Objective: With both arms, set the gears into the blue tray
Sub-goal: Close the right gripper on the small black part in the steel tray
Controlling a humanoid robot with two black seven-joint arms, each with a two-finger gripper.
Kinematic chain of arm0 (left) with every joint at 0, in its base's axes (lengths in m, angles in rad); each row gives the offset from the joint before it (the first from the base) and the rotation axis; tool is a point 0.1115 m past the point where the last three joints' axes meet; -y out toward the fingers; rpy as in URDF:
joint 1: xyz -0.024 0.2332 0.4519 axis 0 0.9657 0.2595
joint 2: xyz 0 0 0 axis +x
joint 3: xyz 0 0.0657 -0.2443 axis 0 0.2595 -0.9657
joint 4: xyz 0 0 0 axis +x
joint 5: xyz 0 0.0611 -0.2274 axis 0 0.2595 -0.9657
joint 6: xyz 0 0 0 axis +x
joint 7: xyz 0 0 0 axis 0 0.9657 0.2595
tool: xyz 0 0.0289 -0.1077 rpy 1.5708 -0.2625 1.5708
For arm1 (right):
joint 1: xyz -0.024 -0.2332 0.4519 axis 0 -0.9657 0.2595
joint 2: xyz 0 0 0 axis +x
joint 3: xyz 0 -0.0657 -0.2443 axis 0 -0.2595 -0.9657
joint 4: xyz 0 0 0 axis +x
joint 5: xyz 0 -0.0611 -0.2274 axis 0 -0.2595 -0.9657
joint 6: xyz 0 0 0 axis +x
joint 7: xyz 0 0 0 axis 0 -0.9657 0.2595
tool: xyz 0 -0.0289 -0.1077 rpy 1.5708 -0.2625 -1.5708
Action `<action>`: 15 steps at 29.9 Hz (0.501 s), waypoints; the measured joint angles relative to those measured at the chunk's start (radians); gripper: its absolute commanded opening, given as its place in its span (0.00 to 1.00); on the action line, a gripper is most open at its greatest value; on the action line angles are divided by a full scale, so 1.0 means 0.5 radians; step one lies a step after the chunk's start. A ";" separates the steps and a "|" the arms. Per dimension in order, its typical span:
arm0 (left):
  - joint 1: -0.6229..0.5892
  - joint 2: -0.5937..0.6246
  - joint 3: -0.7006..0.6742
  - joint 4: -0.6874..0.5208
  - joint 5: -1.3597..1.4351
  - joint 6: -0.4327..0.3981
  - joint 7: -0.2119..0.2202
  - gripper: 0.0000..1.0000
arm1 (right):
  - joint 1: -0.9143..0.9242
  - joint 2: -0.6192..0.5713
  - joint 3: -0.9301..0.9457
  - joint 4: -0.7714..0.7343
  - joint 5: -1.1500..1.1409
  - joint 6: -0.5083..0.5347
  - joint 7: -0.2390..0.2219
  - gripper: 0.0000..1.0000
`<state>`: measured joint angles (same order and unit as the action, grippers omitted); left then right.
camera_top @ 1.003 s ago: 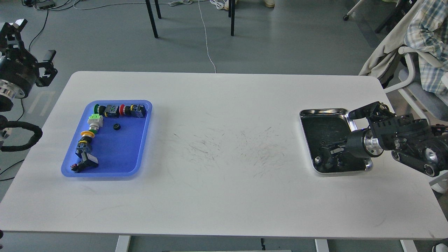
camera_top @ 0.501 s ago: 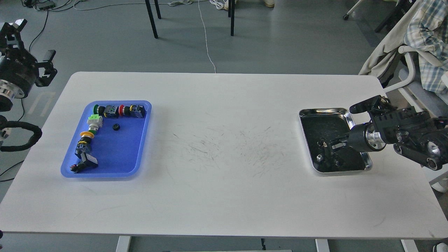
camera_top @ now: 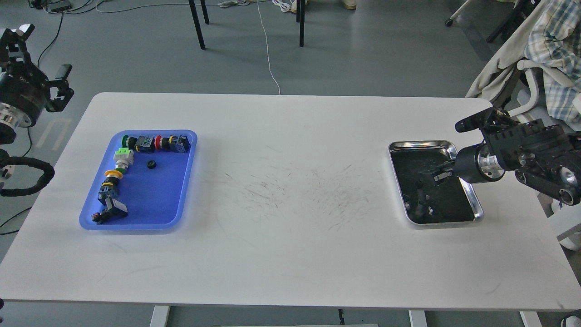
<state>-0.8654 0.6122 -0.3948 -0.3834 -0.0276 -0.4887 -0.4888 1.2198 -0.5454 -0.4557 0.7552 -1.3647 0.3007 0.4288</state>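
The blue tray (camera_top: 150,204) lies on the left of the white table. One small black gear (camera_top: 151,165) rests on its floor, apart from the switches. My left gripper (camera_top: 44,52) hangs off the table's far left corner, its fingers spread open and nothing between them. On the right, my right gripper (camera_top: 424,184) hovers over the steel tray (camera_top: 420,145) with black lining. Its dark fingers blend into the lining, so I cannot tell whether they hold anything. Small dark parts (camera_top: 420,202) lie in the steel tray's near half, too dim to identify.
Colourful push-button switches (camera_top: 156,143) line the blue tray's far and left sides. A chair with a plaid cloth (camera_top: 551,54) stands right of the table. Chair legs (camera_top: 197,27) and cables are on the floor beyond.
My right gripper has lifted and drawn back toward the upper right, away from the steel tray's near corner. The left arm has barely moved.
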 measured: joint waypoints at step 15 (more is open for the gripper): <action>0.006 -0.003 -0.048 0.000 -0.001 0.000 0.000 0.99 | 0.041 0.166 -0.111 -0.106 -0.031 0.018 -0.004 0.64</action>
<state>-0.8625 0.6107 -0.4188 -0.3834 -0.0279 -0.4887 -0.4888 1.2401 -0.4623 -0.5114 0.7022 -1.3800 0.3095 0.4269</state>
